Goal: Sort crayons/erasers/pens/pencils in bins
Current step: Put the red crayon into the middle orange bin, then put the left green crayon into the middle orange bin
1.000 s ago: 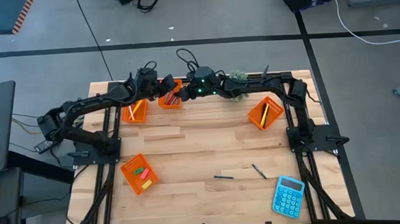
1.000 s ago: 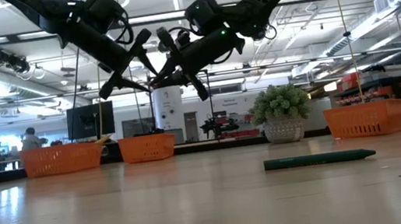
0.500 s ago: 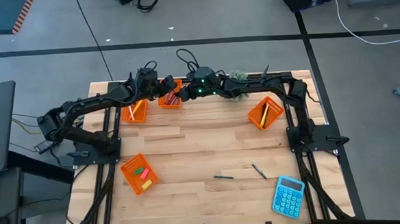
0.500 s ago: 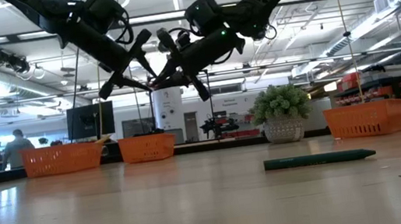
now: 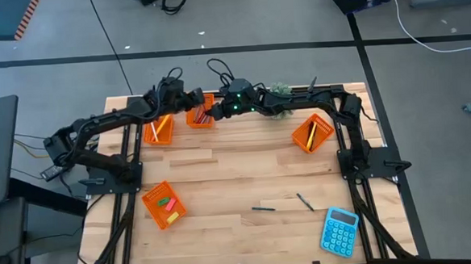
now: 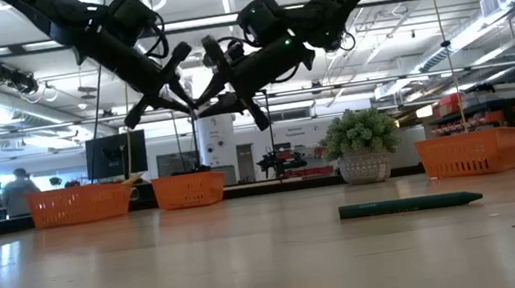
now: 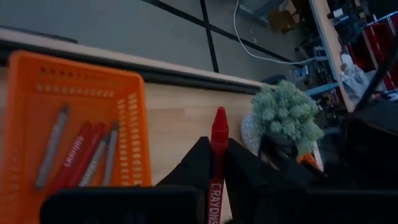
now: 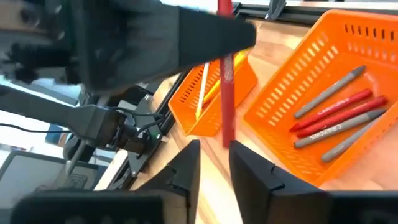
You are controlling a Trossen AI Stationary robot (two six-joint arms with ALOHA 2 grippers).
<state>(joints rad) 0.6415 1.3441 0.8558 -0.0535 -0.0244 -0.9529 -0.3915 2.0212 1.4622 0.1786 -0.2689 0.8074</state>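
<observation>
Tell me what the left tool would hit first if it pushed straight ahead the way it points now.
Probably the potted plant beyond the red crayon gripped in the left tool; depth is unclear, and the right arm also looms close there.

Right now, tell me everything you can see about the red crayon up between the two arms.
The red crayon is a thin stick with a pointed tip and a paper wrapper printed with white lettering. It looks waxy and whole. It is held in the air above the back of the table, beside the orange bin that already holds red and grey crayons. The left end effector is shut on its lower part, tip pointing away from the wrist. The right end effector sits just under it with fingers apart, not gripping it.
</observation>
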